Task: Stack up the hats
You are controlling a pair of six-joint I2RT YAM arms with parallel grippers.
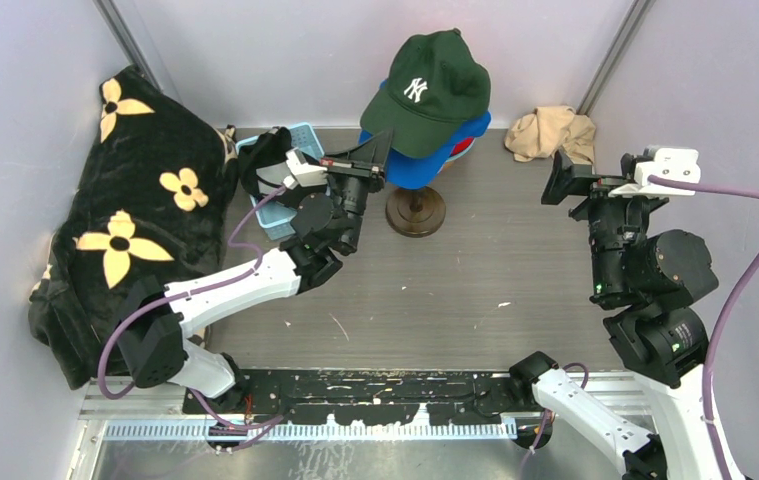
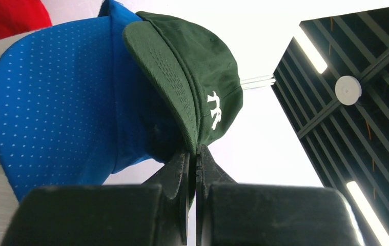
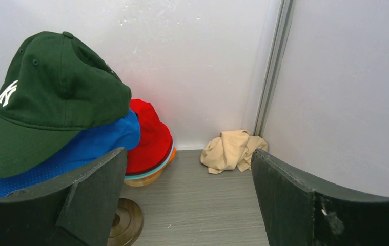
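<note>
top external shows white "ny" on the green cap (image 1: pixel 433 96).

The grey table (image 1: pixel 475 290) carries a stand base (image 1: pixel 415 211) far centre, green-topped hats (image 3: pixel 148 141) behind it — a beige rag (image 1: pixel 551 133) far right. A blue basket (image 1: pixel 303 133) and a black flowered cloth (image 1: pixel 125 230) lie left.

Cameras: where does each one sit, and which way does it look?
Top: above and behind the arms, looking down at the table; both arms show.
Left wrist: low, looking up at green cap and blue cap; shut left gripper pinches the green cap's brim.
Right wrist: looking level toward the back corner, rag and red hat; open right gripper shows.
Shared: all see the green cap.
</note>
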